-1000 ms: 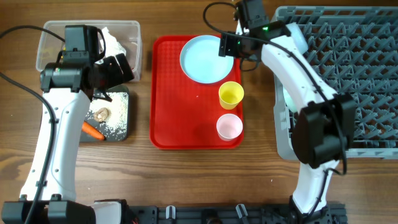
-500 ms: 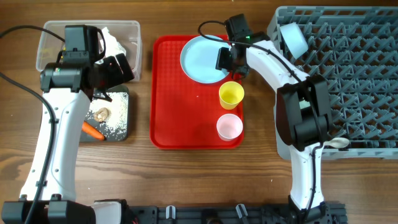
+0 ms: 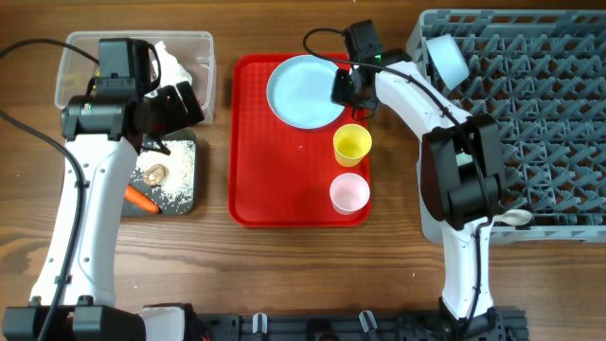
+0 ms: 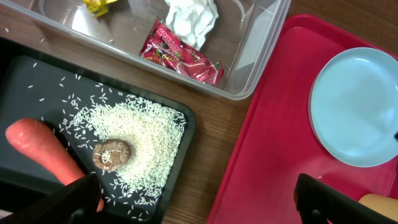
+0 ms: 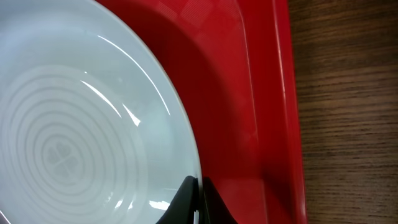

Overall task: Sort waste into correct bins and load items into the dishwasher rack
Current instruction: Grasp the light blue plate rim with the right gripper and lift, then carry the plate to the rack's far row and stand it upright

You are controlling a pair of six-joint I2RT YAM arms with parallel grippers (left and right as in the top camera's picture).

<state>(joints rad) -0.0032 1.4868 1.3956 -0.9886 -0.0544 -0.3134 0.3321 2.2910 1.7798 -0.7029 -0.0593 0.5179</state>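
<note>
most of the waste looks sorted: crumpled white tissue point(image 4: 191, 17) and a shiny red wrapper point(image 4: 183, 53) lie in the clear plastic tub point(image 4: 261, 53) at 10 o'clock on the bench point(image 3: 218, 275), while the smooth orange carrot point(image 4: 46, 155), knobbly brown lump point(image 4: 112, 154) and loose rice grains point(image 4: 146, 134) sit on the matte black tray point(image 4: 31, 87) just at the tub's 6 o'clock. the grey pegged rack point(image 3: 530, 123) at 3 o'clock already carries two glossy pale bowls point(image 3: 445, 59) and a white spoon point(image 3: 512, 218). left to load, by my reading: the large round plate point(image 3: 298, 90), yellow cup point(image 3: 351, 145) and pink cup point(image 3: 348, 192), all on the glossy red tray point(image 3: 275, 180) at centre. the right gripper point(image 5: 198, 200) has its jaws pressed together on the plate's thin rim at its 3 o'clock edge, seemingly pinching it. the left gripper point(image 4: 199, 190) hangs with jaws spread wide, holding nothing.
</note>
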